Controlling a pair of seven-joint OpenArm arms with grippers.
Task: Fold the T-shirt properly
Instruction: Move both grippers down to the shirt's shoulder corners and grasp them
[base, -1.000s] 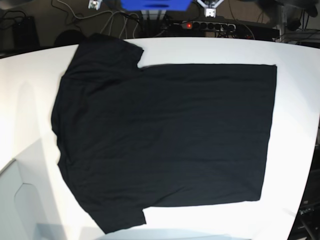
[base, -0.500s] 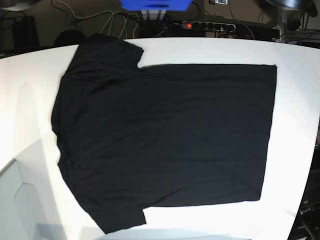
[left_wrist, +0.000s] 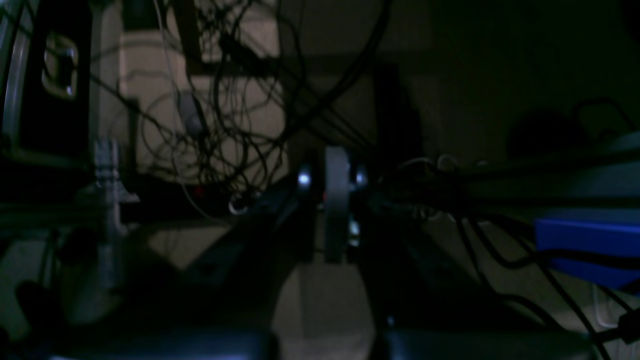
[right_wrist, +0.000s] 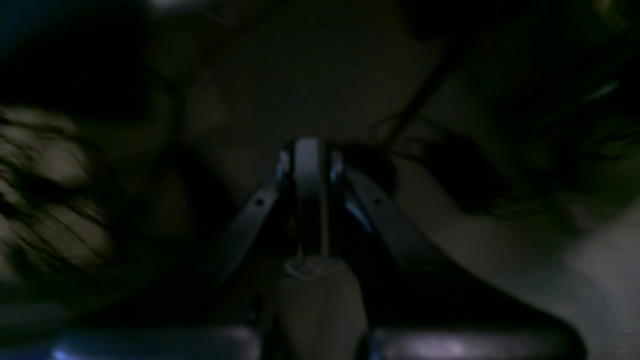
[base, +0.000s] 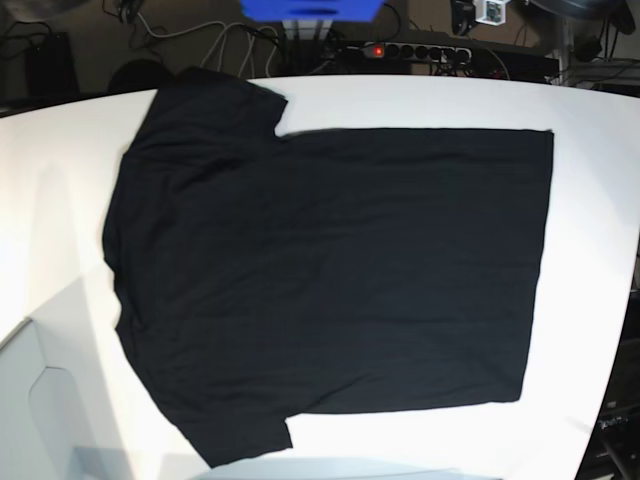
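I've got a bright white, smooth-topped table (base: 590, 200) filling most of the base view, lit evenly from above w/ soft shadows toward its left edge. Behind its far edge the room's dark: a black power strip w/ a glowing red switch (base: 405, 49), loose grey and black cables (base: 215, 40), a blue box-shaped object (base: 310, 8). Wrist views are dim; left one shows tangled dark wires (left_wrist: 235, 100) over a partly pale floor (left_wrist: 150, 75).

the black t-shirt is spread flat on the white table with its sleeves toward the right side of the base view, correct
Not quite. The plain black short-sleeved cotton T-shirt does lie spread flat on the white table, but its sleeves point toward the left side of the base view; the straight hem is on the right.
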